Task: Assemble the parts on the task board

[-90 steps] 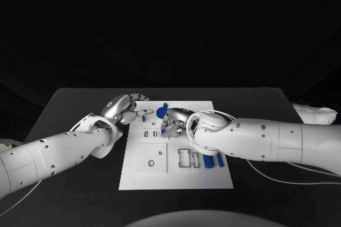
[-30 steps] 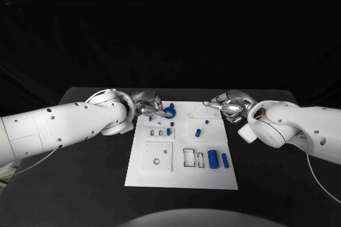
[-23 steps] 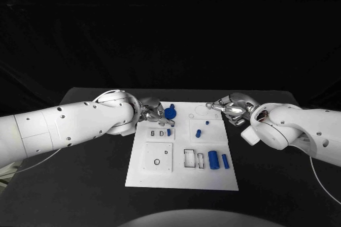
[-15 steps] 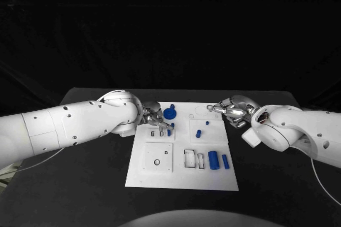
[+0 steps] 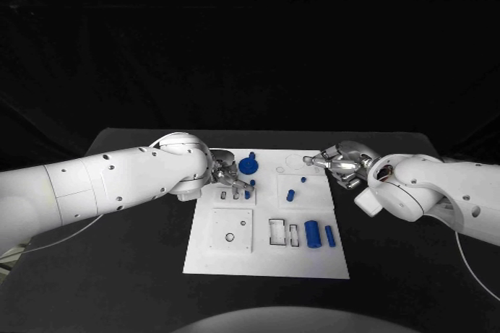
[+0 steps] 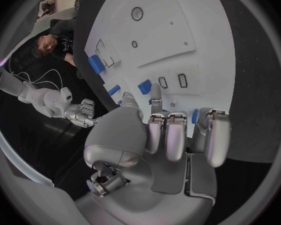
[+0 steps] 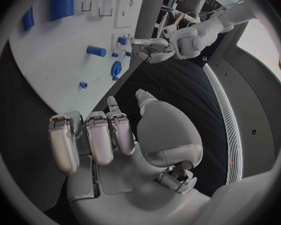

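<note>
The white task board lies mid-table. On it are a round blue part, a small peg, a short cylinder, and a thick bar beside a thin one. My left hand is over the board's far left, thumb and forefinger tips above a small blue part next to two little slots. That part sits on the board below the fingertips; nothing is lifted. My right hand hovers at the board's far right edge, fingers apart, empty.
The black table shows bare cloth on both sides of the board. A square plate with a ring hole and two rectangular pockets take up the board's near half. My left forearm crosses the table's left side.
My left hand has slid from beside the round blue part toward me, down to the small slots. The right hand, earlier over the board's middle, now stays at its right edge.
</note>
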### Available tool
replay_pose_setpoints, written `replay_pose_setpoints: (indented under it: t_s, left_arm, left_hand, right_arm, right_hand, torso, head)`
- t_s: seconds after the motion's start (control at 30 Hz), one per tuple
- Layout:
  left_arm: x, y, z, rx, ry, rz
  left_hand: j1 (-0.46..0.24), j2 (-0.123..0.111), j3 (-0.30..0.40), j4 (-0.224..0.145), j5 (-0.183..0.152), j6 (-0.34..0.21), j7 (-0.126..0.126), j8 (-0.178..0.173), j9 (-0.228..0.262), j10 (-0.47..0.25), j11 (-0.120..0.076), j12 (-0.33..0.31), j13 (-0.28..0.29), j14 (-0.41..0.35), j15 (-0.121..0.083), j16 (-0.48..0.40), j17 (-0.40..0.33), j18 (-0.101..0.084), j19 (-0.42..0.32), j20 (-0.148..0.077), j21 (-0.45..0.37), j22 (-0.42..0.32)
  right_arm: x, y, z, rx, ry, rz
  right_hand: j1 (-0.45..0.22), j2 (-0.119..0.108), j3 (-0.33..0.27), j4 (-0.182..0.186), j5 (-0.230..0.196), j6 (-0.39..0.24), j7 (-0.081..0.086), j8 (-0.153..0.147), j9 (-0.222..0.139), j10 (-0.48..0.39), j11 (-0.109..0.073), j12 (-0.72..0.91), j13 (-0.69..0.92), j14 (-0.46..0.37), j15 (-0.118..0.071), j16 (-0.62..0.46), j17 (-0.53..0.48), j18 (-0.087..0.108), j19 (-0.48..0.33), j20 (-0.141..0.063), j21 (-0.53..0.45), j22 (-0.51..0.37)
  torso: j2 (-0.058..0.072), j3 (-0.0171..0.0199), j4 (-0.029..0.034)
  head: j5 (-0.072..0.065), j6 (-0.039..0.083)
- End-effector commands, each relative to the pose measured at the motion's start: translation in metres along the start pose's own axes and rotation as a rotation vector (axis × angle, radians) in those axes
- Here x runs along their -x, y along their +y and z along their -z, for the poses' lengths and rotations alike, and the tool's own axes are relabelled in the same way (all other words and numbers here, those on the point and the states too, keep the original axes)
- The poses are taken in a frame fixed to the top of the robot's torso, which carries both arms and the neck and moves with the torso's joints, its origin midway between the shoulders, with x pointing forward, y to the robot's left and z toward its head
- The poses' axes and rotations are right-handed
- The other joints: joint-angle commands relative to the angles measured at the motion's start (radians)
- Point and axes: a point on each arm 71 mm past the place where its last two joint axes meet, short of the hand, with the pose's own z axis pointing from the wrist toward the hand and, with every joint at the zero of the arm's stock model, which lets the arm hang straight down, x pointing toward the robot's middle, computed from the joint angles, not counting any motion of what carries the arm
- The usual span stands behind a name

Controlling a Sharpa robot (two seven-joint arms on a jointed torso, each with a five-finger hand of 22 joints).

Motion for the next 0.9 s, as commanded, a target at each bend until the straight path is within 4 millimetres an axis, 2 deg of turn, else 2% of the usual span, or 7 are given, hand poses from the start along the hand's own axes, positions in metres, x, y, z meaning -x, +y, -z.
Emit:
replay_pose_setpoints:
  t_s: [0.03,0.3,0.47,0.7,0.9]
  left_arm:
    - [-0.003,-0.001,-0.002,0.035,0.011,0.038]
    - [-0.004,-0.006,-0.006,0.035,0.009,0.065]
    - [-0.006,-0.008,-0.008,0.049,0.013,0.067]
    - [-0.008,-0.011,-0.01,0.078,0.008,0.057]
    - [-0.009,-0.012,-0.011,0.096,0.01,0.05]
  left_hand:
    - [-0.014,0.004,-0.008,0.0,0.004,0.003,-0.003,-0.008,0.004,0.1,-0.001,-0.001,0.261,0.104,-0.005,0.003,0.263,-0.007,0.103,-0.01,0.002,0.263]
    - [-0.024,0.007,-0.012,0.0,0.005,0.004,-0.003,-0.012,0.01,0.1,-0.001,-0.001,0.261,0.104,-0.005,0.003,0.263,-0.007,0.103,-0.013,0.002,0.263]
    - [-0.027,0.016,-0.011,-0.001,0.006,0.004,-0.003,-0.016,0.014,0.1,-0.001,-0.001,0.261,0.104,-0.005,0.003,0.263,-0.007,0.103,-0.016,0.002,0.263]
    - [-0.024,0.021,-0.009,-0.003,0.008,0.003,-0.003,-0.02,0.018,0.1,-0.001,-0.001,0.261,0.104,-0.005,0.003,0.263,-0.007,0.103,-0.017,0.002,0.263]
    - [-0.026,0.022,-0.01,-0.002,0.009,0.003,-0.003,-0.021,0.019,0.1,-0.001,-0.001,0.261,0.104,-0.005,0.003,0.263,-0.007,0.103,-0.018,0.002,0.263]
  right_arm:
    - [-0.003,-0.001,0.0,-0.009,0.022,0.019]
    - [-0.004,-0.002,-0.001,-0.017,0.027,0.024]
    - [-0.005,-0.003,-0.002,-0.019,0.032,0.026]
    - [-0.006,-0.003,-0.002,-0.023,0.039,0.027]
    - [-0.007,-0.004,-0.003,-0.027,0.044,0.027]
  right_hand:
    - [-0.011,-0.002,-0.001,0.006,0.005,-0.007,0.001,0.004,0.001,0.105,0.008,0.004,0.263,0.104,0.004,0.004,0.263,-0.014,0.103,0.009,0.004,0.263]
    - [-0.011,-0.002,-0.001,0.006,0.005,-0.008,0.001,0.004,0.001,0.105,0.009,0.004,0.263,0.104,0.004,0.004,0.263,-0.014,0.103,0.009,0.004,0.263]
    - [-0.01,-0.002,-0.002,0.006,0.005,-0.008,0.002,0.005,0.002,0.105,0.009,0.004,0.263,0.104,0.004,0.004,0.263,-0.014,0.103,0.009,0.004,0.263]
    - [-0.01,-0.002,-0.002,0.006,0.004,-0.008,0.002,0.005,0.002,0.105,0.009,0.004,0.263,0.104,0.005,0.004,0.263,-0.014,0.103,0.009,0.004,0.263]
    - [-0.01,-0.002,-0.002,0.006,0.005,-0.008,0.002,0.005,0.002,0.105,0.009,0.004,0.263,0.104,0.005,0.004,0.263,-0.014,0.103,0.009,0.004,0.263]
  torso:
    - [-0.001,0.0003,0.001]
    - [-0.001,0.0004,0.0005]
    - [-0.002,0.0006,0.0002]
    - [-0.002,0.0014,0.0021]
    - [-0.001,0.0006,0.0011]
  head:
    - [-0.003,0.0]
    - [-0.005,0.003]
    - [-0.004,0.0]
    - [-0.005,0.003]
    - [-0.005,0.004]
